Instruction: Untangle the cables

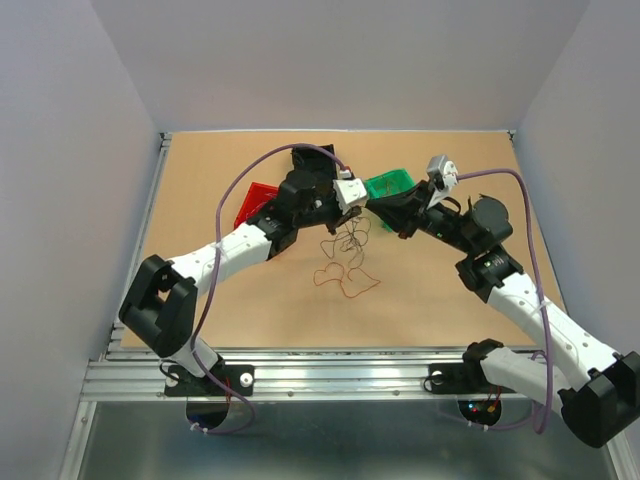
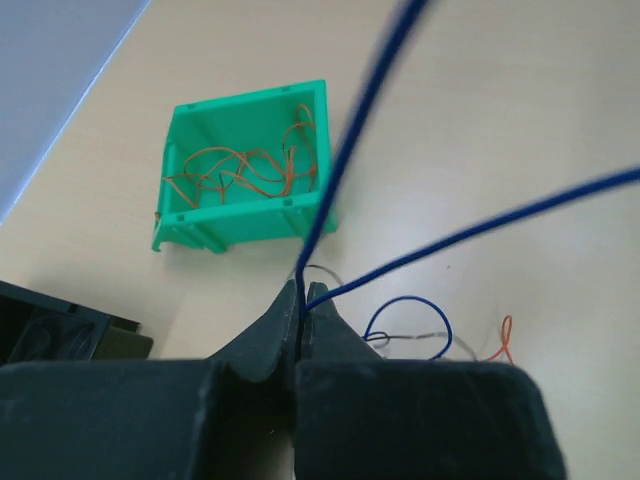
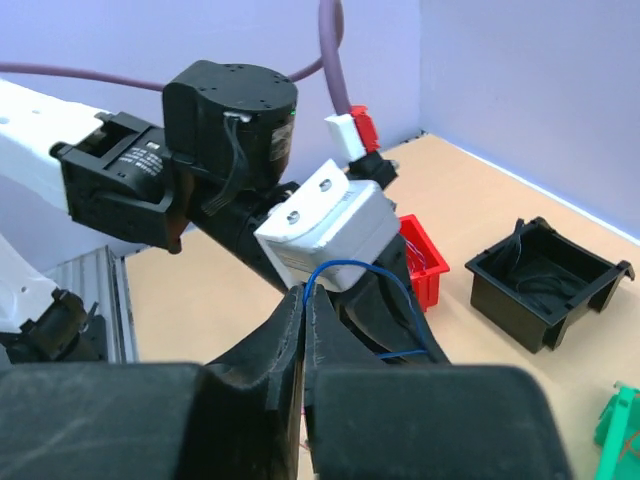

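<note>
My left pincer [image 2: 303,297] is pressed together on a thin blue wire [image 2: 350,150], pinching it right at the fingertips. The right pincer [image 3: 305,297] is also closed, with the same blue strand nipped at its tips and a short loop arching out toward the left arm's wrist.

From the left grip the wire leaves as two strands. One climbs steeply toward the top of the wrist view and the other slants off to the right, both lifted off the surface. The rest of the cables [image 1: 345,262] lie in a loose bunch on the table [image 1: 250,300], just on the near side of where the two pincers meet, their loops sprawling with no single direction.

A green bin [image 2: 200,130] beyond the left fingertips holds a curl of orange wires [image 2: 240,170]. A red bin [image 1: 255,203] sits by the left arm, and a black bin [image 3: 545,290] is close to it.

The table is a tan board with a metal rail at the near edge, closed in by pale walls [image 1: 80,120].
</note>
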`<state>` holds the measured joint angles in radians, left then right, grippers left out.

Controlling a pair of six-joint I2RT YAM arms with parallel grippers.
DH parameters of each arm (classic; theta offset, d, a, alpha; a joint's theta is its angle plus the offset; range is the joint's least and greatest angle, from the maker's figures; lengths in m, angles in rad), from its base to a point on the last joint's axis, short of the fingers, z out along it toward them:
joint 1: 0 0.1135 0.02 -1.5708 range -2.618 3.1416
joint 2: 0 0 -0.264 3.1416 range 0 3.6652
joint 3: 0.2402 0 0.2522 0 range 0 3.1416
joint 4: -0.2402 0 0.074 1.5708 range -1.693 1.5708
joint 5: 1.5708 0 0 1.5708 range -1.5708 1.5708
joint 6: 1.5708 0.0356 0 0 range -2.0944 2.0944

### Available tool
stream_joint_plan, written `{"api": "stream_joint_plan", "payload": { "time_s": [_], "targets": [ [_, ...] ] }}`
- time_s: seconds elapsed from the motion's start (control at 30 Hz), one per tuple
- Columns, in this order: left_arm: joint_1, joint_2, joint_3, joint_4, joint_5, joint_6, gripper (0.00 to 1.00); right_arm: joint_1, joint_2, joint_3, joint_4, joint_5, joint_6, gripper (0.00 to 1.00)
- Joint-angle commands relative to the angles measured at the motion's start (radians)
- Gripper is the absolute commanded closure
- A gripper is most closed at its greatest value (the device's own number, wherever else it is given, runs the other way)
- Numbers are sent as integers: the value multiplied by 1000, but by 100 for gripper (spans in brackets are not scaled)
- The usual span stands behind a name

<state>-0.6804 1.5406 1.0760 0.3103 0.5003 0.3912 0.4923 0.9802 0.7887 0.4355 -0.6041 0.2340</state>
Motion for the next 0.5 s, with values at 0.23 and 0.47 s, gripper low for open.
{"api": "stream_joint_plan", "payload": {
  "time_s": [0.23, 0.47],
  "targets": [
    [12, -195, 131, -107, 41, -126, 100, 6, -14, -163, 184, 191, -64, 23],
    [12, -246, 208, -198, 145, -167, 100, 6, 228, -144, 481, 58, -32, 20]
  ]
}}
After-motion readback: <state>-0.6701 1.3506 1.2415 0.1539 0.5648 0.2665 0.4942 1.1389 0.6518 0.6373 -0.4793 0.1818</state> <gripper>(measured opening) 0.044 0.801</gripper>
